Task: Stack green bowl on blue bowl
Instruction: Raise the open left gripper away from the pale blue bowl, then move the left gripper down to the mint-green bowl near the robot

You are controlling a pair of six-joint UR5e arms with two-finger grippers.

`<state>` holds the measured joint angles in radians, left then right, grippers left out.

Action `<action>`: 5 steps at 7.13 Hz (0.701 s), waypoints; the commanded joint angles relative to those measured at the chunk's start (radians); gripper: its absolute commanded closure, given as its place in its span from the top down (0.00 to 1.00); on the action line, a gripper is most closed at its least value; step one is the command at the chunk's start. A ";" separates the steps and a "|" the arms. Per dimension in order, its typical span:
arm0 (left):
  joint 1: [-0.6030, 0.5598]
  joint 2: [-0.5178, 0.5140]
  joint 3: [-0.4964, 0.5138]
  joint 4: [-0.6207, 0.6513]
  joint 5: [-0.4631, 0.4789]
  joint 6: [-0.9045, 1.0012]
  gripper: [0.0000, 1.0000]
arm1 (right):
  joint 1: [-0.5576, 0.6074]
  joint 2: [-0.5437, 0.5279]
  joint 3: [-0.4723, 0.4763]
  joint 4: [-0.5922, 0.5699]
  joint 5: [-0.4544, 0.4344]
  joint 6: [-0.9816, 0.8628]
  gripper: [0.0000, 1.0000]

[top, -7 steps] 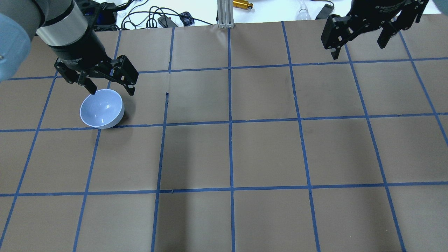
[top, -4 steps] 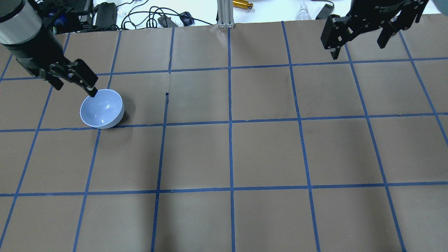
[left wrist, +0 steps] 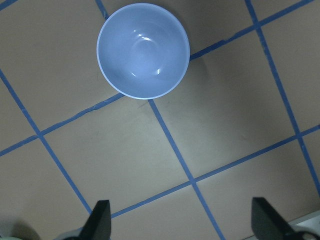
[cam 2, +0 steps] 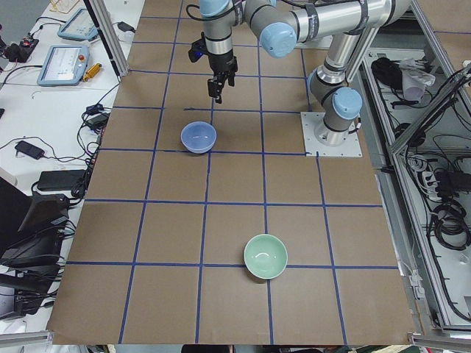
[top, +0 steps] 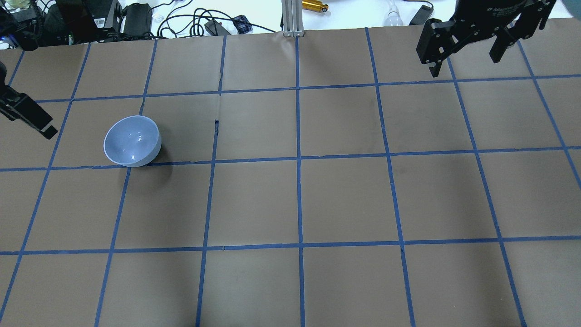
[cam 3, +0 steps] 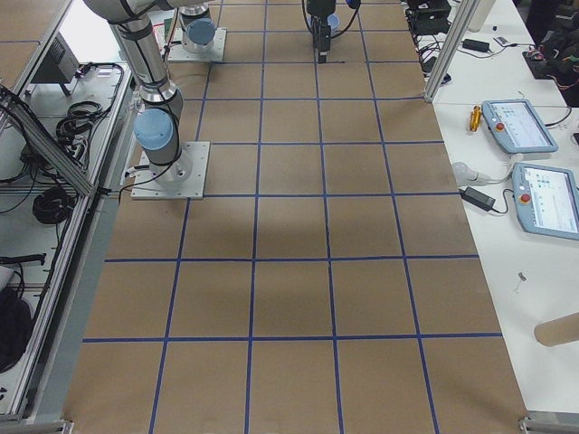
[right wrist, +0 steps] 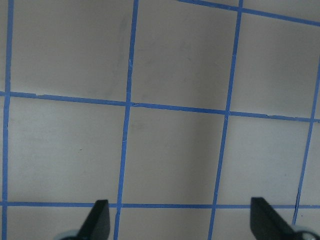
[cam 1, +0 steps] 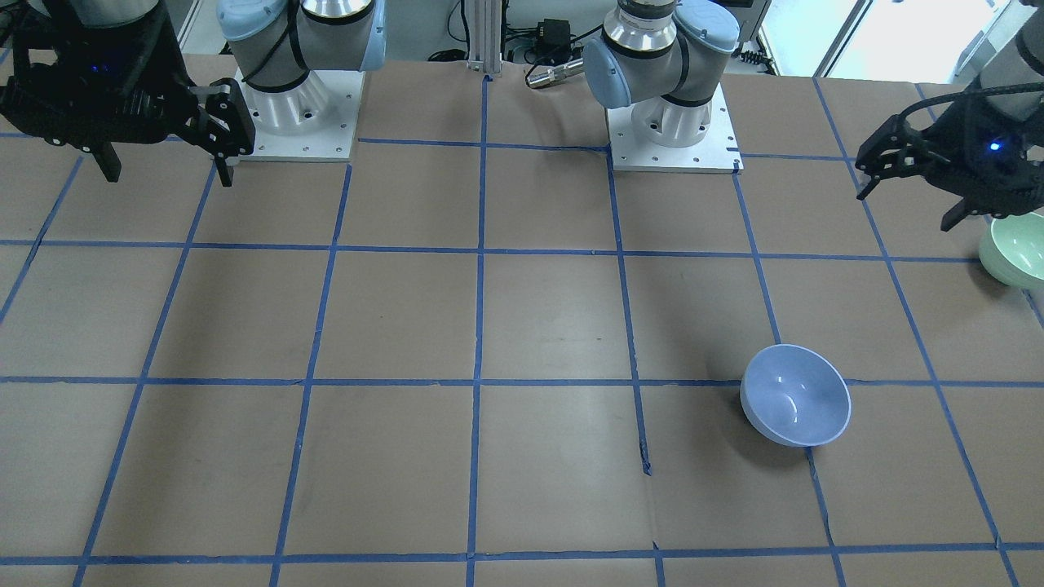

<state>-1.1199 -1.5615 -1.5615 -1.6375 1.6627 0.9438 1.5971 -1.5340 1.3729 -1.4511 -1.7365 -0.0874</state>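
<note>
The blue bowl (top: 132, 141) stands upright and empty on the left part of the table; it also shows in the front view (cam 1: 796, 395) and the left wrist view (left wrist: 143, 50). The green bowl (cam 1: 1015, 251) stands upright at the table's left end, out of the overhead view and plain in the exterior left view (cam 2: 266, 256). My left gripper (cam 1: 913, 196) is open and empty, raised above the table, well clear of the blue bowl. My right gripper (top: 467, 43) is open and empty, high over the right part of the table.
The table is brown paper with a blue tape grid (top: 298, 159). Cables and devices (top: 199, 20) lie beyond the far edge. The two arm bases (cam 1: 673, 122) stand at the robot's side. An aluminium post (top: 292, 16) stands at the middle of the far edge.
My left gripper has moved from over the blue bowl's far rim to the left, nearly out of the overhead view. The blue bowl and the right arm have not moved.
</note>
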 commanded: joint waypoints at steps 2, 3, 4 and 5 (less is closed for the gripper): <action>0.197 -0.009 -0.006 0.024 0.002 0.324 1.00 | 0.001 0.000 0.000 0.000 0.000 0.000 1.00; 0.243 -0.012 -0.009 0.025 0.008 0.387 1.00 | 0.000 0.000 0.000 0.000 0.000 0.000 1.00; 0.300 -0.028 -0.015 0.047 0.018 0.468 1.00 | 0.001 0.000 0.000 0.000 0.000 0.000 1.00; 0.349 -0.050 -0.032 0.111 0.019 0.566 1.00 | 0.000 0.000 0.000 0.000 0.000 0.000 1.00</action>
<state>-0.8331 -1.5897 -1.5788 -1.5815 1.6772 1.3998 1.5977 -1.5340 1.3729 -1.4511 -1.7364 -0.0874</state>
